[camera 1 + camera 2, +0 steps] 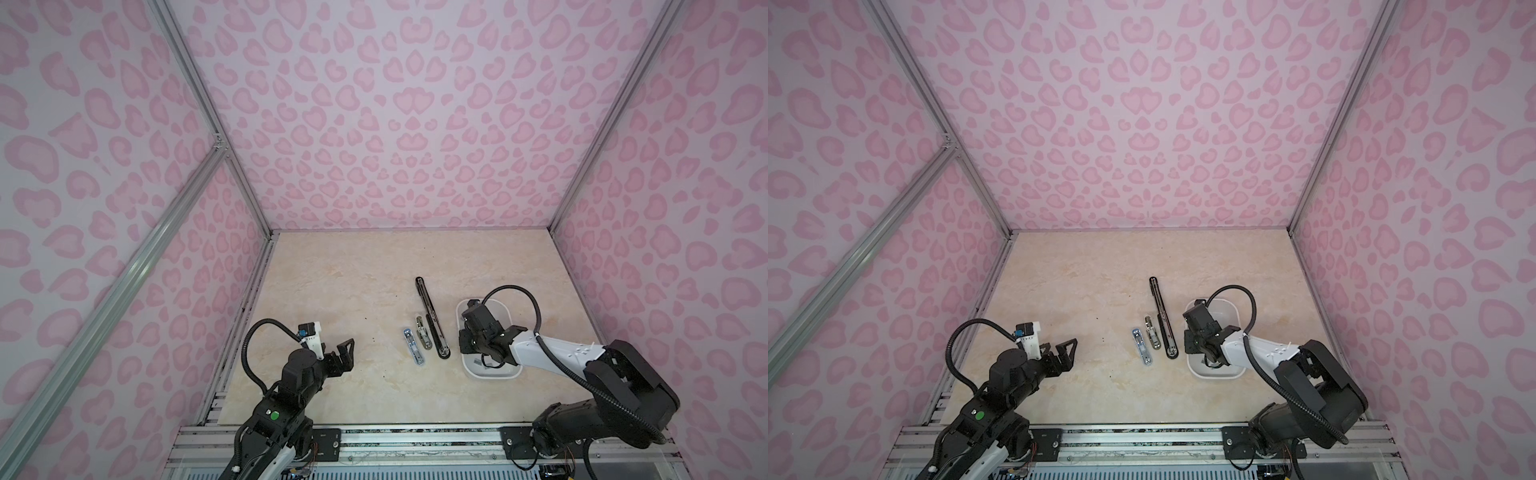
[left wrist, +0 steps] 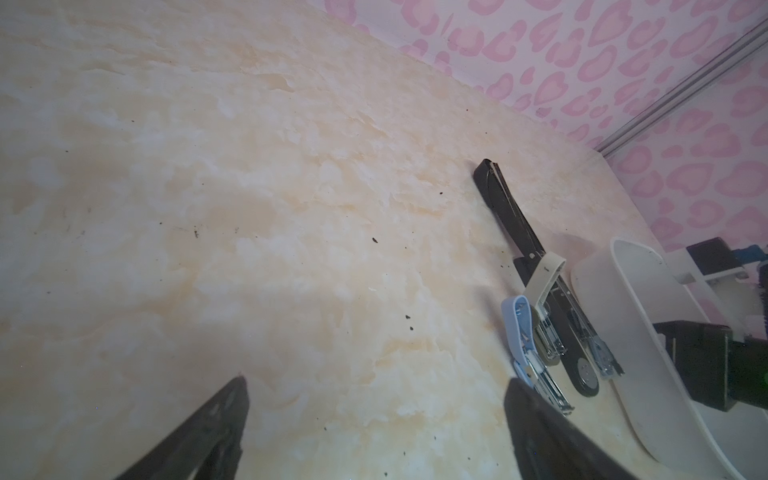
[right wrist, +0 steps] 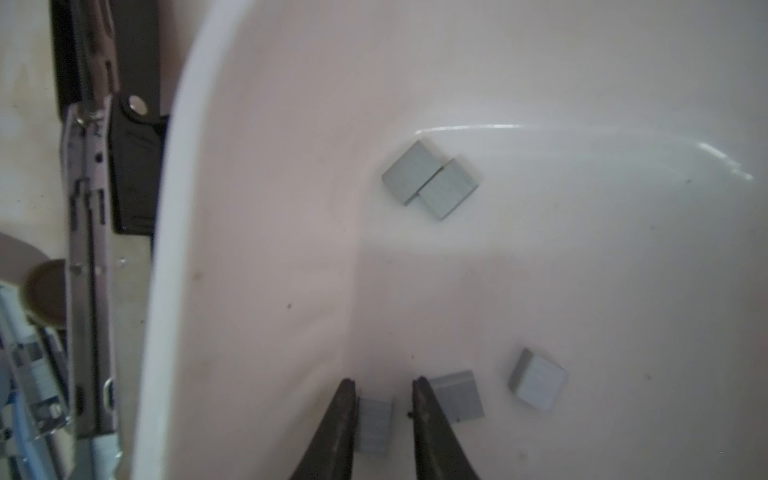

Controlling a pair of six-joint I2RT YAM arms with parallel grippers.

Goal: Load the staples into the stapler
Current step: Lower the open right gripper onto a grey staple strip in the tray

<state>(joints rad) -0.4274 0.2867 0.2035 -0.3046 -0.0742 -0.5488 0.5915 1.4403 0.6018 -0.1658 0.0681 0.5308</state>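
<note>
**Top views, lower left of frame.** The left gripper point(image 1: 345, 353) point(image 1: 1068, 351) is being held above the bare beige marbled tabletop point(image 1: 332, 291). Its jaws are spread wide and nothing is being carried. In the left wrist view the black fingers point(image 2: 224, 424) are being shown far apart at the bottom edge, with only table between them.

**Top views, lower right of centre.** The right arm is being reached down into the white oval plastic tray point(image 1: 492, 376) point(image 1: 1214, 377).

**Right wrist view, bottom edge.** The right gripper point(image 3: 384, 415) is being held narrow around one grey metallic staple strip point(image 3: 374, 424). One finger point(image 3: 343, 419) is touching the strip, and a sliver of tray is showing at the other finger. A firm grip is therefore not being shown.

**Staples.** The remaining staples are lying on the tray floor:
- one strip point(image 3: 457, 395) just beside the other finger
- one strip point(image 3: 538, 384) near it, at lower right
- an overlapping pair point(image 3: 430, 178) well apart, above centre

**Top views, just left of the tray.** Three opened staplers are lying side by side:
- a small pale-blue stapler point(image 1: 414, 347) point(image 1: 1142, 347)
- a small beige stapler point(image 1: 423, 334) point(image 1: 1152, 332)
- a long black stapler point(image 1: 430, 316) point(image 1: 1163, 316), extending farthest up the frame

Which stapler is meant for loading cannot be told.
</note>
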